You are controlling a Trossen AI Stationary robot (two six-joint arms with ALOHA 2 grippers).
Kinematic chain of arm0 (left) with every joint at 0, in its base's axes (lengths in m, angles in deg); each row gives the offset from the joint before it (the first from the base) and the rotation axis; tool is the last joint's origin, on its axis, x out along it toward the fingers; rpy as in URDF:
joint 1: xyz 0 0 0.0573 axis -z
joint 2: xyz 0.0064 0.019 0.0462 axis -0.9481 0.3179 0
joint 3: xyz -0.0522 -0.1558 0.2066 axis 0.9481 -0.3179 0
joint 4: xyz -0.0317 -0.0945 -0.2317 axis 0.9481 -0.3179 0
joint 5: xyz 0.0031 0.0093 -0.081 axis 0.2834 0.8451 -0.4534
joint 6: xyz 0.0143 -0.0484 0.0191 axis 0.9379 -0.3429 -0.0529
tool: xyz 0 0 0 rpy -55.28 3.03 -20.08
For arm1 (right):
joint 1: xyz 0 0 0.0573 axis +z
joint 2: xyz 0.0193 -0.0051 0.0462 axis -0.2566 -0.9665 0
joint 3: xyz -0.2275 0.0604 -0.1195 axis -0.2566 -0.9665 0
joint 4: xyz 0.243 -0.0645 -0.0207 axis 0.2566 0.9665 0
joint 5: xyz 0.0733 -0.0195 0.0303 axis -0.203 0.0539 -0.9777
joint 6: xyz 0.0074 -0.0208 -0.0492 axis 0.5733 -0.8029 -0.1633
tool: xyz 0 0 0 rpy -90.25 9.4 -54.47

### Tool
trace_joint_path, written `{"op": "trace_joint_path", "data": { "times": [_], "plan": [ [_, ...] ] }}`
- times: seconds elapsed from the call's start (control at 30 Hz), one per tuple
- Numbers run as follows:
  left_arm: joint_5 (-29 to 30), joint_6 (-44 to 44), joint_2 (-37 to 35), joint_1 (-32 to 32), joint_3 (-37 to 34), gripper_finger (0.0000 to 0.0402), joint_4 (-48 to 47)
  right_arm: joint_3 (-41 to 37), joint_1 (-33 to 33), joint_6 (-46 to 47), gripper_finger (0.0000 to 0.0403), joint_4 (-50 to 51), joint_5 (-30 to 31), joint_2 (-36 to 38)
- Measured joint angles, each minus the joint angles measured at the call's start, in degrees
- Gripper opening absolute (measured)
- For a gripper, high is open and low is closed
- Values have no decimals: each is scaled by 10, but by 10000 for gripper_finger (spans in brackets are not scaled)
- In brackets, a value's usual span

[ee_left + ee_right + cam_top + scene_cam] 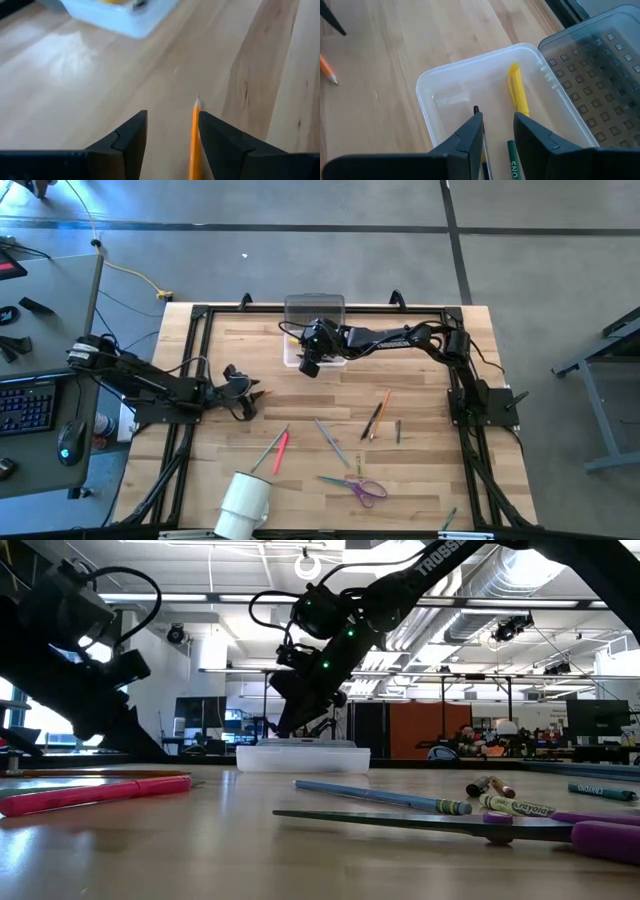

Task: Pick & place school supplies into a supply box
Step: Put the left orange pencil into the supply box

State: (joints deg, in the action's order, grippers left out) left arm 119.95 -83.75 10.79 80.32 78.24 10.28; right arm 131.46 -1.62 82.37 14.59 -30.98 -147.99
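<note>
The supply box (300,358) is a clear case with its ribbed grey lid (600,65) swung open, near the table's far edge. A yellow pen (517,92) and a green crayon (512,160) lie inside. My right gripper (497,115) hovers open just above the box (300,755). A thin black pen tip (476,109) shows beside one of its fingers. My left gripper (172,114) is open at the table's left, low over the wood, with an orange pencil beside one finger. Pens, pencils and purple-handled scissors (358,487) lie flat on the table's near half. My left gripper has the orange pencil (194,145) lying along the inner side of one finger (220,145), its point sticking forward past the fingertips. The other finger stands well apart from it. I cannot tell whether the finger touches the pencil.
A white cup (245,502) lies on its side near the table's near-left corner. A pink pen (282,448), a grey-blue pencil (331,440), and orange and dark pencils (378,415) are scattered mid-table. A black frame (190,370) borders the table.
</note>
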Motion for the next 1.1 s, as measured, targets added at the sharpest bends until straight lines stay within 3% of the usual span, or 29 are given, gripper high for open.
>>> {"op": "trace_joint_path", "data": {
  "times": [0.17, 0.37, 0.77, 0.93, 1.1],
  "plan": [
    [-64, 27, 12, -47, 0, 211, 35, 0, 0, 1, 94, 0, 1, 0],
    [-98, 25, 27, -79, 1, 211, 35, 0, 0, 1, 94, 0, 1, 0],
    [-107, 3, 69, -77, 2, 210, 33, 0, 0, -2, 94, 0, -2, 0],
    [-93, 65, 66, -77, 1, 210, 68, 0, 0, -3, 94, 0, -13, 0],
    [-209, 102, 53, -77, 21, 210, 82, 0, 0, -3, 94, 0, -51, 0]
  ]
}}
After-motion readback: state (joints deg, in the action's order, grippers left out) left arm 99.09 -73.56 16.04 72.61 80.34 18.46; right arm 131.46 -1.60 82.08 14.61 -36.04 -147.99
